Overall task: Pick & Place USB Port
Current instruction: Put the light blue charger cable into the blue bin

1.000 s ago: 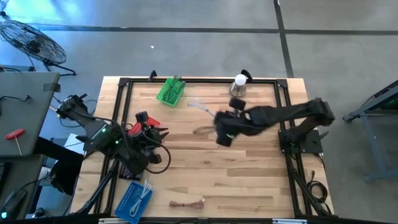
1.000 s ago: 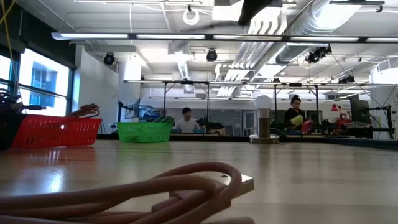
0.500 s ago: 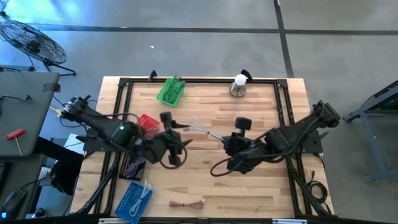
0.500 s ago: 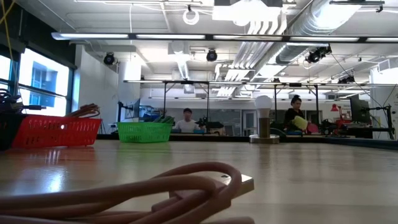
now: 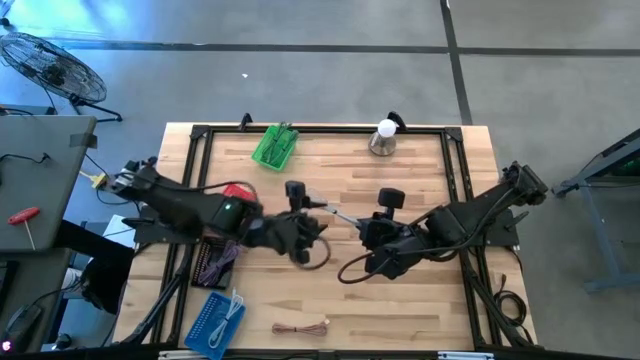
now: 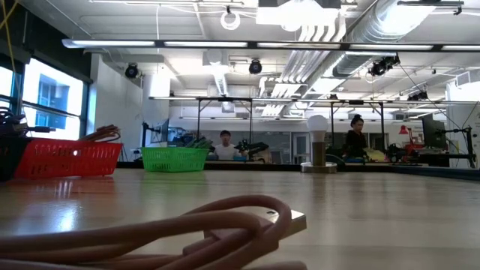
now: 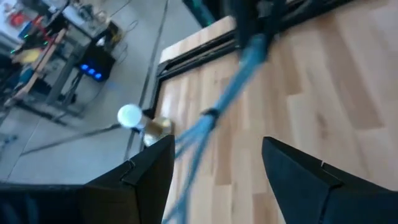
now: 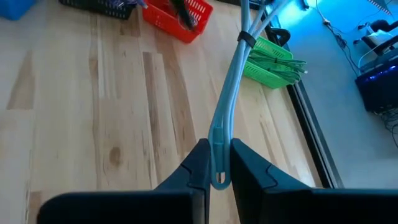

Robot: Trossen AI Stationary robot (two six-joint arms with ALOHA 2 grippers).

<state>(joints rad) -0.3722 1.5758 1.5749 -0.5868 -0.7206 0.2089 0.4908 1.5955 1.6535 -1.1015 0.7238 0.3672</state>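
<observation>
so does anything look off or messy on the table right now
Nothing looks spilled or broken. The one odd thing is the pale cable: the right hand is shut on one end, and the cable stretches taut above the wood toward the open left hand rather than lying flat. The baskets and lamp sit upright.

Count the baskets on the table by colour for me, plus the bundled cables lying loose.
Green basket: 1
Red basket: 1
Blue basket: 1
Black basket: 1
Coiled pink cable: 1
Pale blue cable, pinched in the right gripper: 1
Total: 6
</observation>
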